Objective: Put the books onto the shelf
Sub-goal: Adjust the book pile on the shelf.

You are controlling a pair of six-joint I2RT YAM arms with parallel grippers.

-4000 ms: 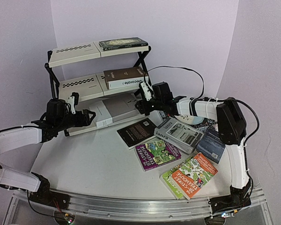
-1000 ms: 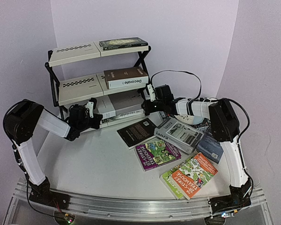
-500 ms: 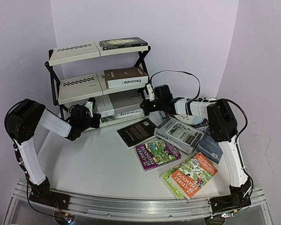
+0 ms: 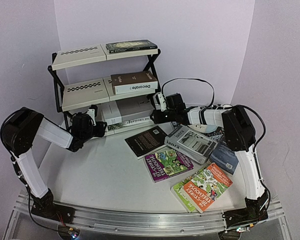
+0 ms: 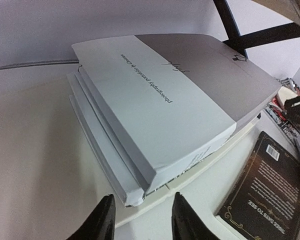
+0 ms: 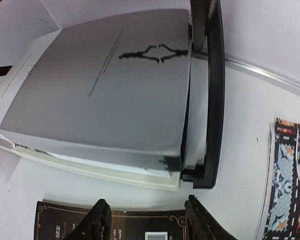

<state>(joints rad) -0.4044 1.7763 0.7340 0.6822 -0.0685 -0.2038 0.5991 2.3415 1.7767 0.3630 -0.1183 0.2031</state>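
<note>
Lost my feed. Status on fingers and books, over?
Left fingers open, empty; right fingers the same. Grey-and-white book flat on bottom board of shelf. Black book and others on table. Nothing blocking.

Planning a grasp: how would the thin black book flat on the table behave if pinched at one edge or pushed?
The thin black book looks slim, so it would probably droop from an edge pinch. Flat on the smooth white table, it likely slides rather than tips.

Robot lab cell, staged: left arm (image 4: pixel 50 132) and right arm (image 4: pixel 247 165) bolted to an aluminium rail (image 4: pixel 140 218) at a white table (image 4: pixel 105 175), plain lilac backdrop (image 4: pixel 200 35) on 3 sides, loose cable (image 4: pixel 187 80).
</note>
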